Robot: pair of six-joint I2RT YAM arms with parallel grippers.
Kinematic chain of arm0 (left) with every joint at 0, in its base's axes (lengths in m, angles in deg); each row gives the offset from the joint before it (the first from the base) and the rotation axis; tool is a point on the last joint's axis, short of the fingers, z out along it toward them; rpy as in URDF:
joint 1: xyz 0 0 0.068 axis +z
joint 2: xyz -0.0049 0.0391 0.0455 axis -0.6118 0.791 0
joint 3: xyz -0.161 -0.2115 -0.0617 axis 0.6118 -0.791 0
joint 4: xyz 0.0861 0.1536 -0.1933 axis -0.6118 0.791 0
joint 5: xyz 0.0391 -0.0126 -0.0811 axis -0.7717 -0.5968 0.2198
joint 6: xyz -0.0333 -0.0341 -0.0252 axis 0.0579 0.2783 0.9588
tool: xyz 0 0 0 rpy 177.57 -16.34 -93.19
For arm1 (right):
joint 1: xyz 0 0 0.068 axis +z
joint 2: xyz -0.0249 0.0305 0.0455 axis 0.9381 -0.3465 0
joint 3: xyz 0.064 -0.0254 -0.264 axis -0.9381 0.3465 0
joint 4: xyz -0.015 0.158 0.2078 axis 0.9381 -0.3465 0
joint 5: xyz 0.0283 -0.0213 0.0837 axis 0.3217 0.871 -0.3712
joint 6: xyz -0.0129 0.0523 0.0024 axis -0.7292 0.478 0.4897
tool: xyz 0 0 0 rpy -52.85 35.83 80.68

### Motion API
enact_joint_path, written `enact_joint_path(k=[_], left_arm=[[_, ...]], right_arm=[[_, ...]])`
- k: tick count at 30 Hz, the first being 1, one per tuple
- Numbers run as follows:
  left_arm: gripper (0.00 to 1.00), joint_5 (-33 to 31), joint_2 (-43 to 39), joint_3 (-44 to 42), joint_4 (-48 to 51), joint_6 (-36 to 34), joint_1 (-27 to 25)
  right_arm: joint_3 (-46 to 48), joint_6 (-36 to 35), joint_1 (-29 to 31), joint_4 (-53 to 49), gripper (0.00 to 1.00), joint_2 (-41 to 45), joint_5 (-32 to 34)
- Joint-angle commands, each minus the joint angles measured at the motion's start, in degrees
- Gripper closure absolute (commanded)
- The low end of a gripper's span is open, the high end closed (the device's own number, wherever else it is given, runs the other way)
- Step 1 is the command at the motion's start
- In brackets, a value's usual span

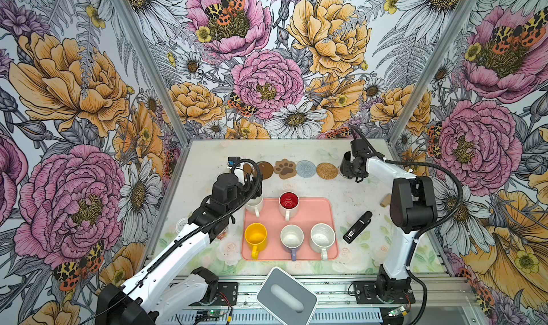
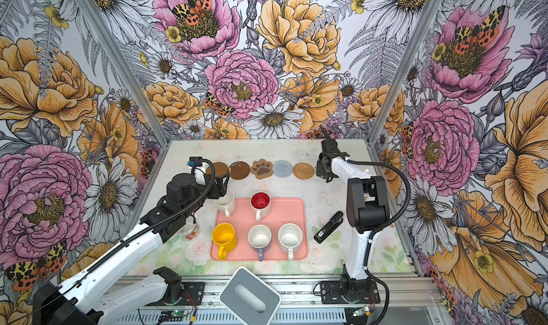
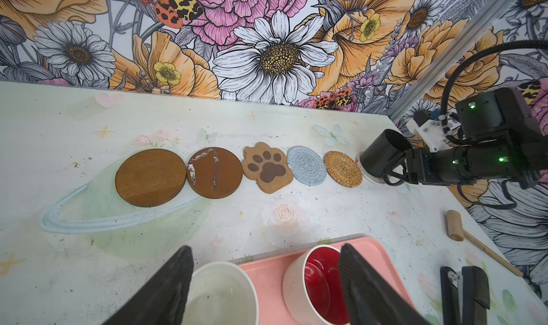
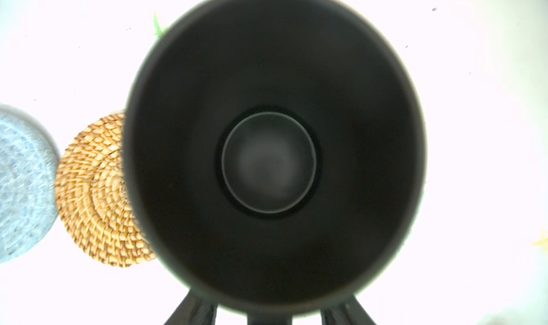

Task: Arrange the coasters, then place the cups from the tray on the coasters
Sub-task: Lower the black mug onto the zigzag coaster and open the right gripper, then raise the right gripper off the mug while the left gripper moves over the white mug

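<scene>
Matte black mug (image 3: 382,154) on lacy clear coaster (image 3: 370,178)
Spread right gripper (image 4: 268,308) straddles its handle; left gripper (image 3: 265,249) gapes wide.

Our left gripper (image 3: 265,249) hangs wide open, arm reaching forward; our right gripper (image 3: 388,172), jaws parted, sits far right, arm outstretched.
</scene>
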Motion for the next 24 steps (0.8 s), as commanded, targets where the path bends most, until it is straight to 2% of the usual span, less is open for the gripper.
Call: enact_joint_path(k=[1, 7, 13, 17, 21, 22, 24], left_arm=[[0.21, -1.1, -1.5, -1.0, -0.6, 0.3, -0.4], [0.21, -1.1, -2.0, -0.7, 0.7, 0.0, -0.3], [0.21, -2.2, -0.3, 1.6, 4.3, -0.4, -0.3], [0.21, -3.2, 1.4, 3.5, 7.6, -0.3, -0.2], [0.21, -3.3, 2.3, 4.1, 8.3, 0.1, -0.2], [0.21, -3.1, 2.5, 4.1, 8.4, 0.4, -0.2], [0.21, -2.5, 3.3, 4.6, 8.7, 0.7, -0.3]], right_arm=[[1.4, 0.9, 0.0, 1.4, 0.42, 5.4, 1.0], [4.6, 3.6, 1.1, 1.3, 0.39, 14.2, 3.6], [5.6, 9.1, 5.6, 1.4, 0.37, 23.9, 4.6], [5.3, 15.2, 9.2, 2.0, 0.37, 28.2, 0.3], [8.5, 20.8, 13.4, 6.8, 0.36, 31.6, -0.3], [10.1, 22.0, 14.2, 9.1, 0.3, 32.3, -0.6], [13.5, 23.6, 15.5, 13.6, 0.29, 33.4, -0.7]])
